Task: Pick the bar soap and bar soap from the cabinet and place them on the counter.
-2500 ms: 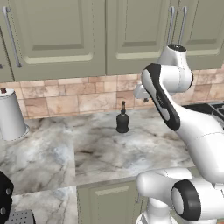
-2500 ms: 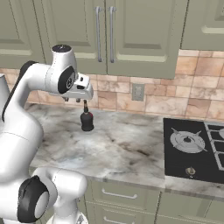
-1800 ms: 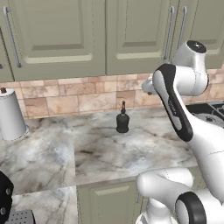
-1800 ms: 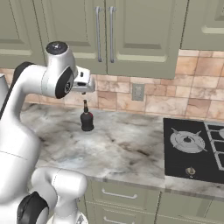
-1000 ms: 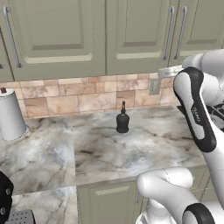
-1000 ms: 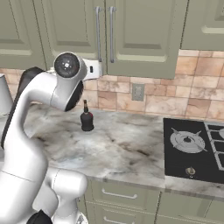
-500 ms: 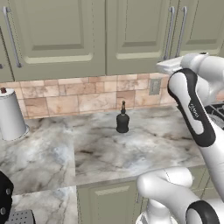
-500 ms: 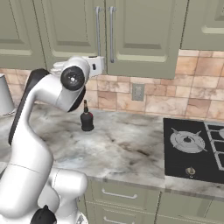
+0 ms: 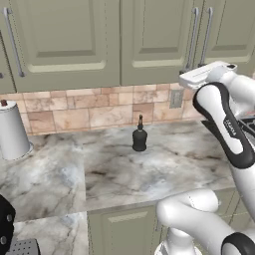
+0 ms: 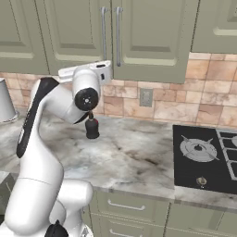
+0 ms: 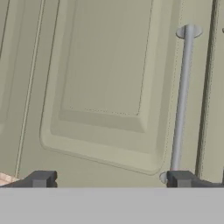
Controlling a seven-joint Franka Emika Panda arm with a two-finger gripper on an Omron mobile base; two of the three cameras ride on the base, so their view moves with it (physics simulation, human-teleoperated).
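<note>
Gripper (image 11: 109,178) is up at the cabinet (image 9: 149,45), jaws spread wide, holding nothing. Hand view looks straight at a closed raised-panel door: the left fingertip sits low over the door's left stile, and the right fingertip (image 11: 181,178) lines up right at the bottom end of the steel bar handle (image 11: 181,98), so the handle is at the right jaw and not between the two. Contact with the handle is hard to call from this angle; it looks just in front of it, maybe touching. From the base views the hand is raised to the bottom edge of the cabinet doors, next to the pair of handles where two doors meet (image 10: 110,34). All doors in view are shut, so both bar soaps are out of sight; presumably still inside, but nothing shows them. The counter (image 9: 99,169) below carries a small black bottle (image 9: 139,137) near its back edge by the tiled wall, well under the hand, and a paper towel roll (image 9: 12,129) at its far left back corner. Black stove top (image 10: 206,157) sits at the counter's right end.
</note>
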